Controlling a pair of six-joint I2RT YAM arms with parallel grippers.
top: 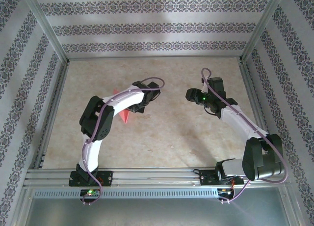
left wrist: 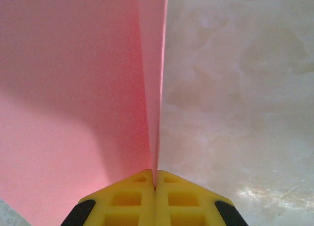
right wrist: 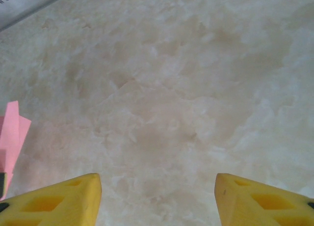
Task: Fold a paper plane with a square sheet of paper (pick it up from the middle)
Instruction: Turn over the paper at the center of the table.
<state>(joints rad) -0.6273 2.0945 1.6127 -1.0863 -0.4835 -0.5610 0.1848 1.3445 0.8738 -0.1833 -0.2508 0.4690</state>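
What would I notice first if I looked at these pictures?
The pink sheet of paper jumps out first: it sticks out from the left gripper, which is pinched shut on it. Next you would spot the right gripper, open with nothing between its yellow tips, hovering over the pale marbled table.
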